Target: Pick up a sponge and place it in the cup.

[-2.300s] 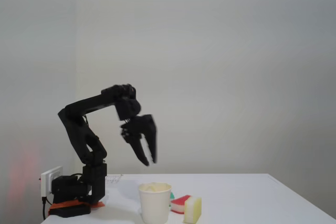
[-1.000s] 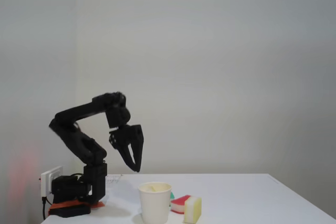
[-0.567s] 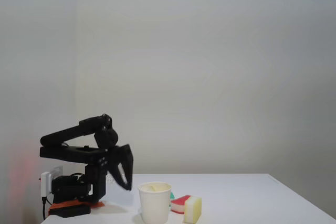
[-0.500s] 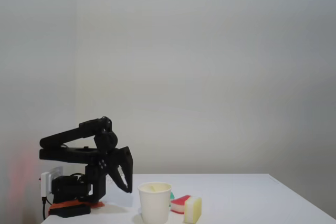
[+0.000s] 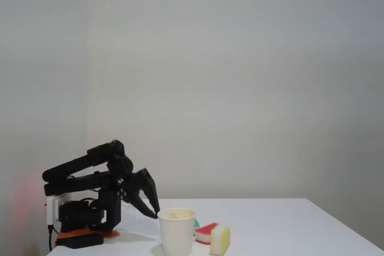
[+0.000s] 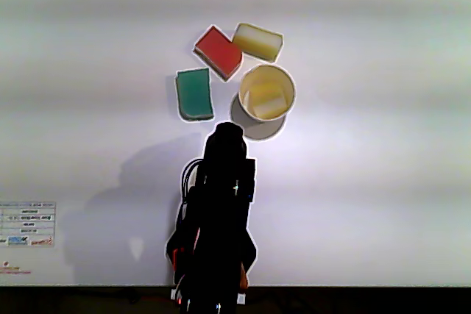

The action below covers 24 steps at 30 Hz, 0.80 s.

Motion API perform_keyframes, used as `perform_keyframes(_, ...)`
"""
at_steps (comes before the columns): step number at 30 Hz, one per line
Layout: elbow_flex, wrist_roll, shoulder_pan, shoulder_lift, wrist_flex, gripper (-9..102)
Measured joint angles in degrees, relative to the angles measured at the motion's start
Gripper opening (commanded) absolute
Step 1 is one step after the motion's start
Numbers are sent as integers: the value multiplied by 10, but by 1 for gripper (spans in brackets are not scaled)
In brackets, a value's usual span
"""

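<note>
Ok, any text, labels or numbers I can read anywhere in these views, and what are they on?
White label sheet lying on the table, other view: rows of print and small coloured marks, too small and blurred to read.
Cup, sponges, arm: no readable text.

One cup [image 6: 266,92] out there, one yellow sponge [image 6: 268,98] inside it, and three sponges loose: red [image 6: 218,51], yellow [image 6: 258,40], green [image 6: 194,93]. One arm [image 6: 218,218].

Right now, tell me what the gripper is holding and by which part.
Nothing. In the fixed view the gripper is open and empty, left of the cup. A yellow sponge already lies inside the cup.
</note>
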Motion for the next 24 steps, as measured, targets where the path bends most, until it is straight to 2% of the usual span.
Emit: perform_keyframes(24, 2, -1, -19, 0, -3, 0)
